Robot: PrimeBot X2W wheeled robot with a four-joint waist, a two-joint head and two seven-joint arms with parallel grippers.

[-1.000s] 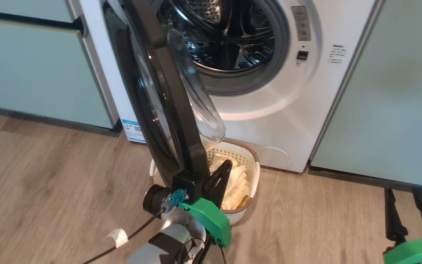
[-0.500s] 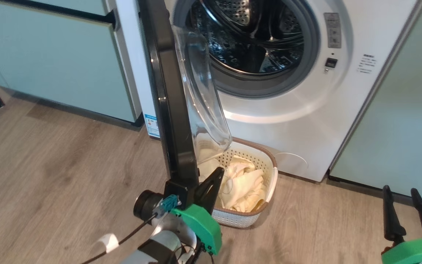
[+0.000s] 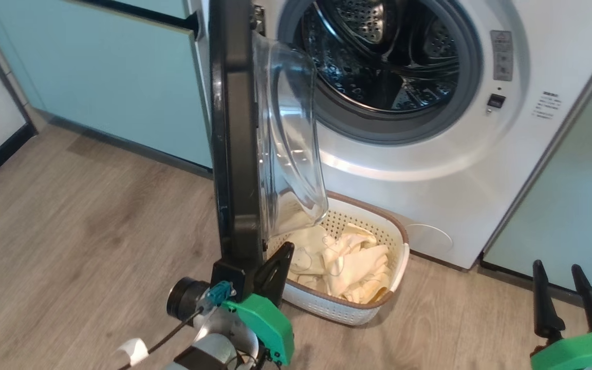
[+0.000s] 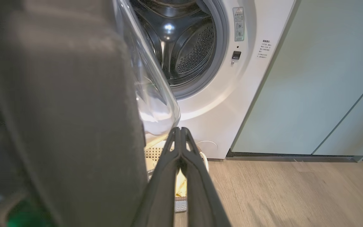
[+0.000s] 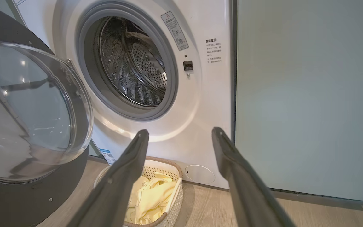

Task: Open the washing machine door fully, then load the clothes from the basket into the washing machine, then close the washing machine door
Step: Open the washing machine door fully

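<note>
Currently washing machine door (image 3: 234, 128) stands approx. square to washing machine (image 3: 429, 169), beside basket (image 3: 401, 246). Door rigid, hinged, rim prob. slippery: push at free edge, not glass. Left gripper (image 3: 281, 254) fingers clenched empty beside rim; right gripper (image 3: 556, 267) fingers spread, idle.

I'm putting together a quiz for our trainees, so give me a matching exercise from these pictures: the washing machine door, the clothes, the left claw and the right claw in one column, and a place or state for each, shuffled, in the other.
Column one
1. washing machine door
2. clothes
3. left claw
4. right claw

Column two
a. jaws apart
b. lying in the basket
c. standing open, away from the washing machine
d. jaws together

Pairs: 1-c, 2-b, 3-d, 4-a
</note>
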